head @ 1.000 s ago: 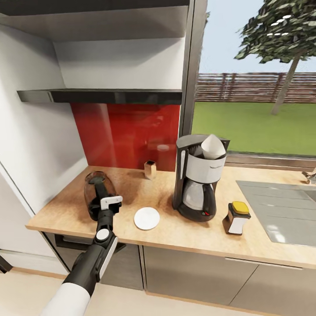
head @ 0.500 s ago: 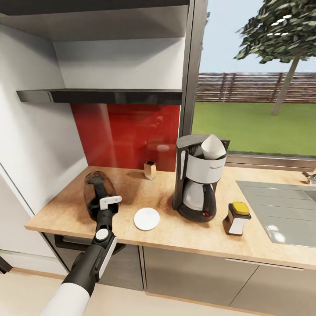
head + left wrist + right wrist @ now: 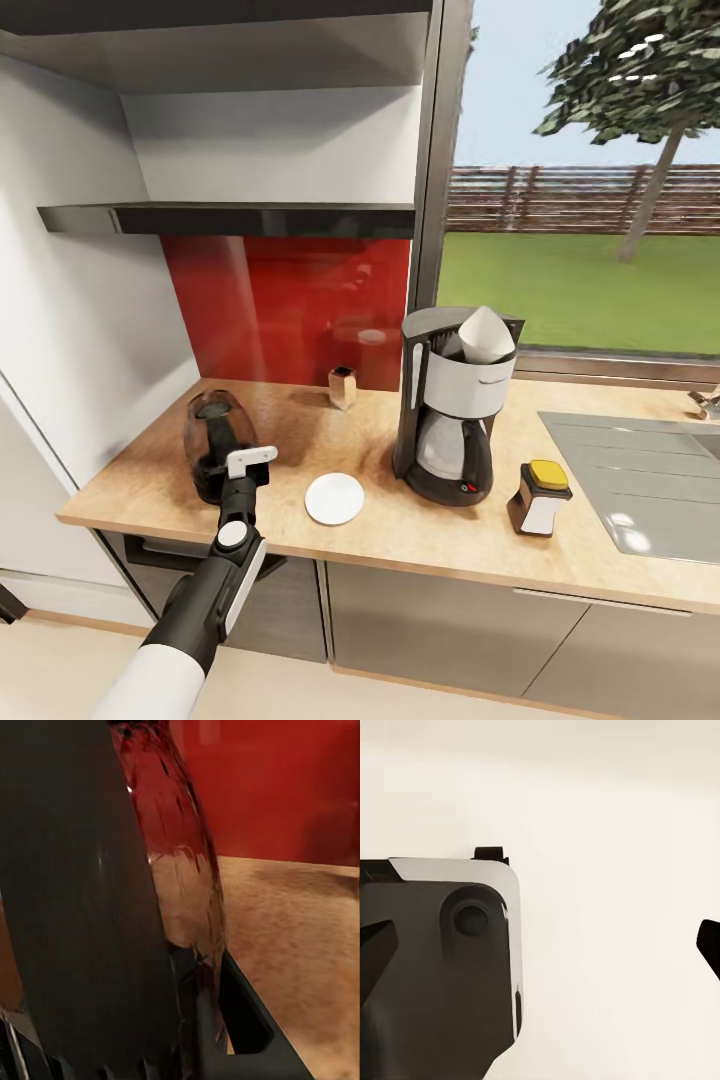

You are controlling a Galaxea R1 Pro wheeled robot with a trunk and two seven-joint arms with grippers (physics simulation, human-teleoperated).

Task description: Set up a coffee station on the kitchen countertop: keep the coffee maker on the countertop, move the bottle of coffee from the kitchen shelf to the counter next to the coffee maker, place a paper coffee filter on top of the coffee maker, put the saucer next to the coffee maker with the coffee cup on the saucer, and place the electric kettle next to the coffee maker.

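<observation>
We are seeing one electric kettle [image 3: 213, 445] standing on the countertop [image 3: 420, 530], w/ our left gripper [image 3: 243, 466] at its black handle; we cannot tell if the jaws are clamping it. One saucer [image 3: 334, 498] is lying between kettle & one coffee maker [image 3: 455, 405], which is carrying one paper coffee filter [image 3: 485, 335]. One bottle of coffee [image 3: 540, 496] is standing just beside the maker. Right gripper [image 3: 540, 937]: fingers [image 3: 379, 937] are standing wide apart, holding nothing.

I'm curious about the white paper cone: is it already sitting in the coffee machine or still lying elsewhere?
In. The paper coffee filter stands point-up in the top of the coffee maker on the countertop.
</observation>
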